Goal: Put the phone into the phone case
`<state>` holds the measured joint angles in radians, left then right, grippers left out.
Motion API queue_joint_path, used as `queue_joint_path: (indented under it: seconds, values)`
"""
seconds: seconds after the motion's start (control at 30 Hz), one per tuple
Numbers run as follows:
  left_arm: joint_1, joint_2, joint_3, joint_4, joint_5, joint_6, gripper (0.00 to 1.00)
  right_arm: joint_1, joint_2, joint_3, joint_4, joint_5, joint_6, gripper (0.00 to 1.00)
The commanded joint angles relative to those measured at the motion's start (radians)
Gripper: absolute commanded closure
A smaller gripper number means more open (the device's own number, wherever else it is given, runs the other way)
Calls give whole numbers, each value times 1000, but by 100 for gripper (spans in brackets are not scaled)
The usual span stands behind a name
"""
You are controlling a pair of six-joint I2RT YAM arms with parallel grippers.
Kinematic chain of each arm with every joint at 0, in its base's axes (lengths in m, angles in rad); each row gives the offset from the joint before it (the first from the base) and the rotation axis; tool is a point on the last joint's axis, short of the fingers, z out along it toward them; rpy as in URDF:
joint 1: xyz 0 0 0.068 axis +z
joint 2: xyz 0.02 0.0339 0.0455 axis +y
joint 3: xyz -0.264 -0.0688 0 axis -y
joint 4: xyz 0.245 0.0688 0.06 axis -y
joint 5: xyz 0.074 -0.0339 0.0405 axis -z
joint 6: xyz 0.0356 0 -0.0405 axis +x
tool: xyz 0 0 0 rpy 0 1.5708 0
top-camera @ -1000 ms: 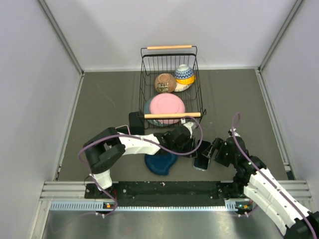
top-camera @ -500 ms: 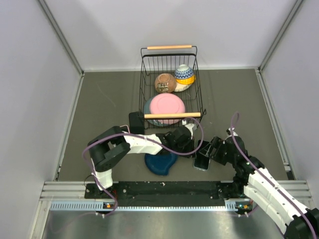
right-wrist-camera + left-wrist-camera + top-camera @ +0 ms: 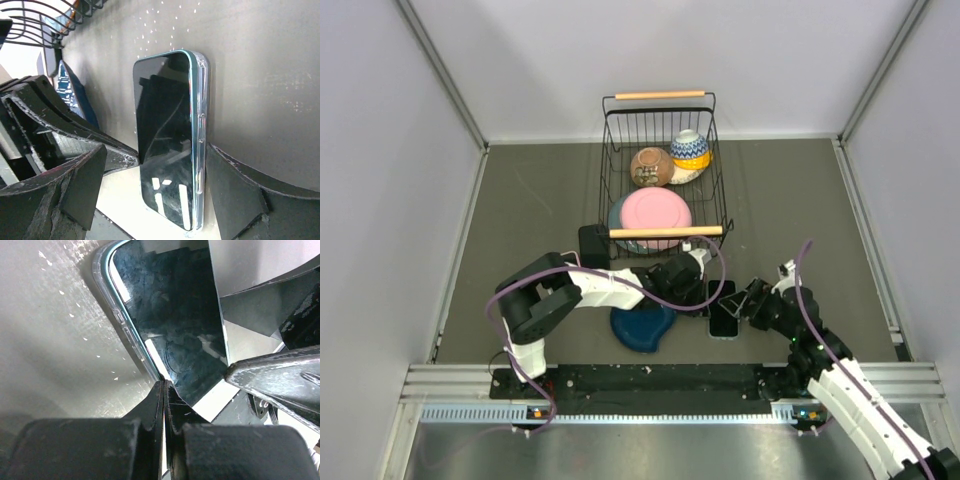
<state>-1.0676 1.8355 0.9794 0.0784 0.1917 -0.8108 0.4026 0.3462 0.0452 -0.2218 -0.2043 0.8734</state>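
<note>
The phone [image 3: 723, 314] lies flat on the table, black screen up, inside a clear case [image 3: 200, 150] whose rim shows round its edge. My left gripper [image 3: 706, 292] is shut and empty; its tips [image 3: 164, 383] touch the case's rim [image 3: 117, 315] beside the phone's screen [image 3: 175, 330]. My right gripper [image 3: 744, 303] is open and straddles the near end of the phone [image 3: 167, 160]. Its right finger [image 3: 240, 195] is against the case's side and its left finger [image 3: 65, 185] stands apart from the phone.
A wire basket [image 3: 665, 110] behind the phone holds a pink plate [image 3: 655, 213], a brown bowl [image 3: 651, 166] and a blue-and-white bowl [image 3: 690, 148]. A dark blue dish [image 3: 642, 327] lies left of the phone. A black object [image 3: 592, 243] sits by the basket's front left corner.
My right gripper has moved left and forward and now straddles the phone. The phone has turned from a tilt to lie straight. The left gripper has closed at its edge.
</note>
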Motion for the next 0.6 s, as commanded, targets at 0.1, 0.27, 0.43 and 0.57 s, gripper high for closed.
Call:
queue_joint_path:
  seconds: [0.1,0.27,0.43,0.57]
  values:
    - [-8,-8,-33,70,5,-19,99,10,-121,-18,79,-176,93,23]
    - [-8,-25,-44,70,-3,-22,99,8,-90,-22,82,-208,102,24]
    - [-8,-30,-48,70,-5,-27,99,8,-47,-21,65,-193,84,27]
    - [-8,-38,-59,70,-12,-25,99,10,-15,-11,20,-159,53,42]
